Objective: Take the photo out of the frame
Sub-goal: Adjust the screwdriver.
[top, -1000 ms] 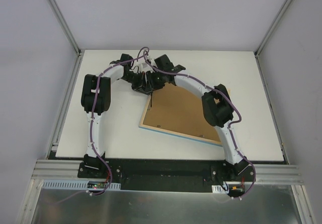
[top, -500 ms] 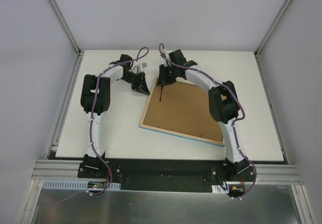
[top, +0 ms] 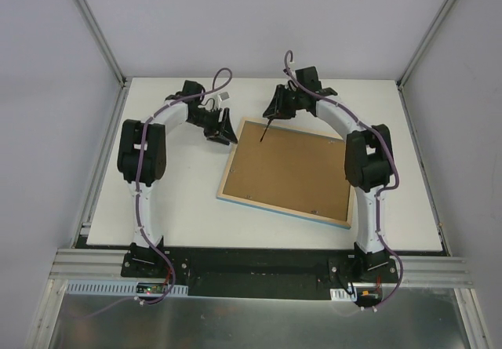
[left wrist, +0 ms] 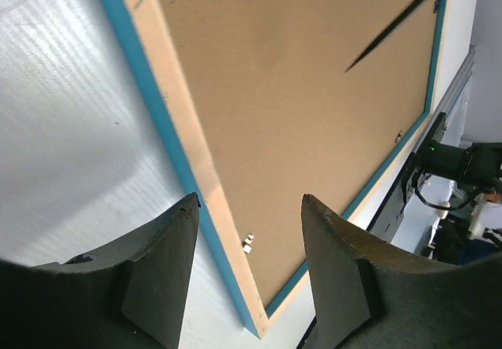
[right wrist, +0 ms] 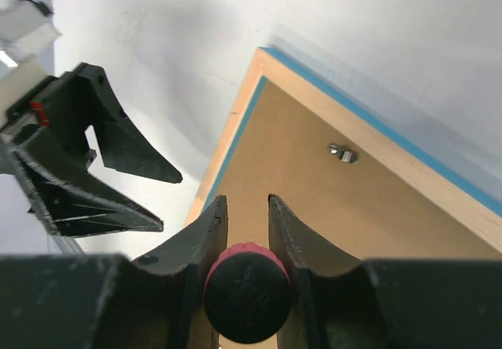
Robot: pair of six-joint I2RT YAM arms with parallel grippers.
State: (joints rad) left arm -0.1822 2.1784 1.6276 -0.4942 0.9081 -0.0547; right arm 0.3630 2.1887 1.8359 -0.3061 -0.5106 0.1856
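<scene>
The frame [top: 274, 210] lies face down on the white table, its pale wood rim [left wrist: 180, 137] and blue edge showing around the brown backing board [top: 290, 172]. The photo is hidden under that board. My left gripper [top: 223, 133] hovers open at the frame's far left corner, with nothing between its fingers [left wrist: 249, 200]. My right gripper [top: 276, 107] is shut on a screwdriver with a red and black handle [right wrist: 245, 290]. The screwdriver's thin black shaft [top: 267, 131] points down at the board near the far edge.
Small metal tabs [right wrist: 343, 154] [left wrist: 247, 244] sit at the rim on the board's back. A small grey square camera sits on my left gripper. White table [top: 180, 200] stretches left of the frame, with grey enclosure walls around it.
The two grippers were together at the frame's far left corner and have parted. The left one rose and opened. The right arm swung right and back with the screwdriver.
</scene>
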